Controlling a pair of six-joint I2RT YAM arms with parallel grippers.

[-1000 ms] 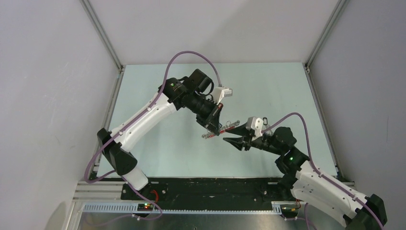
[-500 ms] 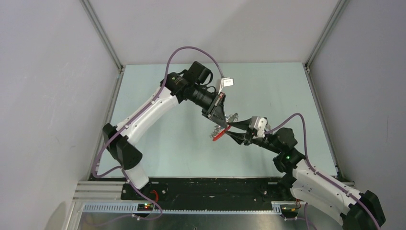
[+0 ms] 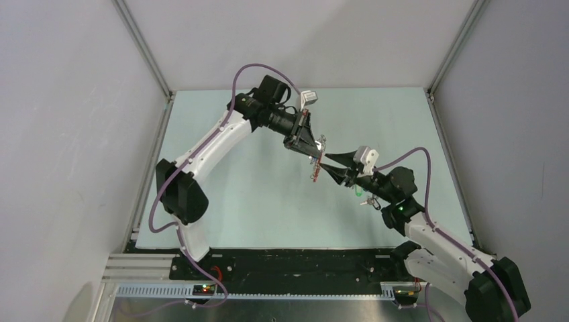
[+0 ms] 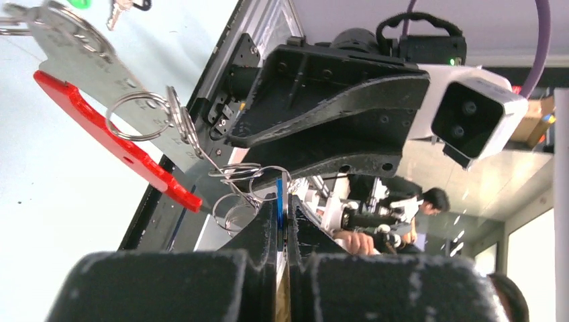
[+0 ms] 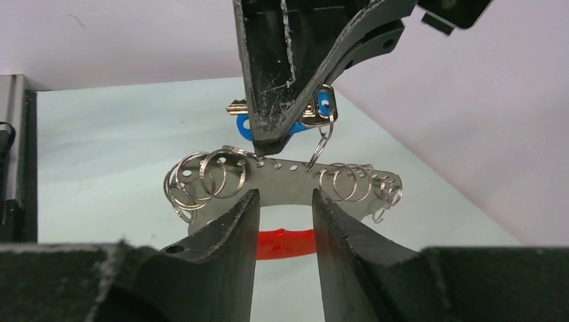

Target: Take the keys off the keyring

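Note:
My left gripper [image 3: 315, 153] is shut on the blue-headed key [image 5: 245, 125], which is seen edge-on between its pads in the left wrist view [image 4: 279, 198]. A split ring links that key to the keyring [image 3: 315, 172], which is held in the air. The keyring's red band [image 4: 114, 137] and pale grey strip [image 5: 288, 168] carry several empty split rings. My right gripper [image 3: 327, 164] has its jaws apart. In its own view [image 5: 282, 194] its tips lie against the grey strip and nothing is pinched between them. A green-headed key [image 3: 359, 192] and a dark-headed key [image 3: 368, 200] lie on the table under my right arm.
The pale green table [image 3: 235, 201] has metal rails along its left and right edges and grey walls around it. The two loose keys also show at the top of the left wrist view [image 4: 121, 7].
Both grippers have moved toward the far side of the table. The right gripper has narrowed and closed in on the keyring. The keyring has swung to hang below the left gripper.

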